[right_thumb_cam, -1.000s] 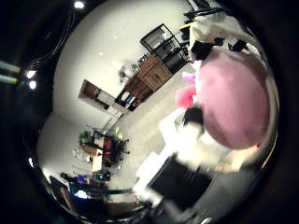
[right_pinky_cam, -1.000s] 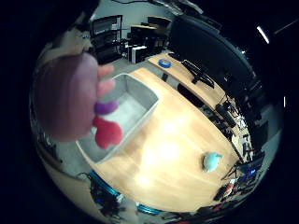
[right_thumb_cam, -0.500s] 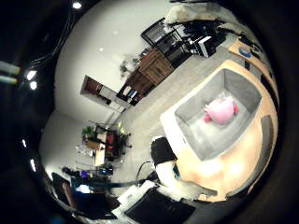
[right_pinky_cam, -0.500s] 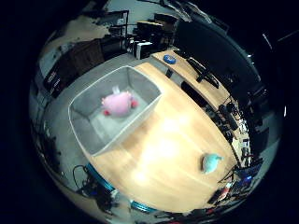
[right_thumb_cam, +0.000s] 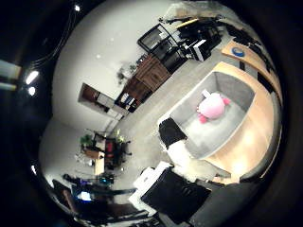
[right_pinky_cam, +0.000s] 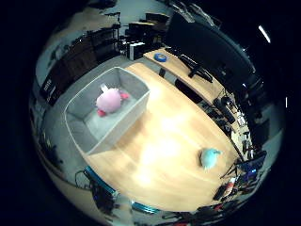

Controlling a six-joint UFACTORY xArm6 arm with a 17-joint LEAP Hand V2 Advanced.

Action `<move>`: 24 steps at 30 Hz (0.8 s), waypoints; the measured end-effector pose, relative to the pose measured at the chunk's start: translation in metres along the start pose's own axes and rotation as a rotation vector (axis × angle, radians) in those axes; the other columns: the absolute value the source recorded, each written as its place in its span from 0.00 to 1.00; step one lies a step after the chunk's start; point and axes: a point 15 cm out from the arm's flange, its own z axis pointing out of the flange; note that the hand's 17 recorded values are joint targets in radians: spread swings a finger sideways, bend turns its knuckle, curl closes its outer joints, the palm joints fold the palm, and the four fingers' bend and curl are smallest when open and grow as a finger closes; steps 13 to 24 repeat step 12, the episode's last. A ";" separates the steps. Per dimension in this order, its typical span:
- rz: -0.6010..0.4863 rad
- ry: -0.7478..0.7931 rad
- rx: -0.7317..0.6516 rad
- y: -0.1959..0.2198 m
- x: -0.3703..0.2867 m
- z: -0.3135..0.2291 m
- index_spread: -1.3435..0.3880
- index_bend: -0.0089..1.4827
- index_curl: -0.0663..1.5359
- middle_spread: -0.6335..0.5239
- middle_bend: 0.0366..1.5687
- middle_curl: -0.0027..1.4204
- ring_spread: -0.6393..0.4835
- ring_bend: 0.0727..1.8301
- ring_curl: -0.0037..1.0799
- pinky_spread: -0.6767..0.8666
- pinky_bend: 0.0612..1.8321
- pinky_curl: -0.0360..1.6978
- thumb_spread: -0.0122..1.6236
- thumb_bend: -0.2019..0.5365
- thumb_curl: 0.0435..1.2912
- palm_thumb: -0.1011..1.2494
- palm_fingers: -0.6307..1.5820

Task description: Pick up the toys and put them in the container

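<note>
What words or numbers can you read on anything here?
None can be read.
Pink plush toy in the grey fabric container: a small white tag, too small to show any print.
Teal plush toy on the wooden table: no text shows.

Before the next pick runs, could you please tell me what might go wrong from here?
1. The teal toy lies near the table edge, far from the bin; a clumsy approach could nudge it off.
2. The bin sits at the table's corner, so a knock during the next drop could push it over the edge.
3. The pink toy already takes up part of the bin; a second toy dropped on it might bounce out.
</note>
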 end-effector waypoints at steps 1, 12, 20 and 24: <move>0.005 0.003 0.001 0.000 0.002 -0.001 0.41 0.30 0.28 0.24 0.22 0.25 0.31 0.46 0.32 0.56 0.38 0.14 0.59 0.23 0.31 0.33 0.46; 0.003 0.007 0.015 0.001 0.003 -0.007 0.41 0.28 0.27 0.24 0.19 0.23 0.30 0.43 0.28 0.57 0.34 0.10 0.59 0.23 0.30 0.35 0.49; 0.003 0.007 0.015 0.001 0.003 -0.007 0.41 0.28 0.27 0.24 0.19 0.23 0.30 0.43 0.28 0.57 0.34 0.10 0.59 0.23 0.30 0.35 0.49; 0.003 0.007 0.015 0.001 0.003 -0.007 0.41 0.28 0.27 0.24 0.19 0.23 0.30 0.43 0.28 0.57 0.34 0.10 0.59 0.23 0.30 0.35 0.49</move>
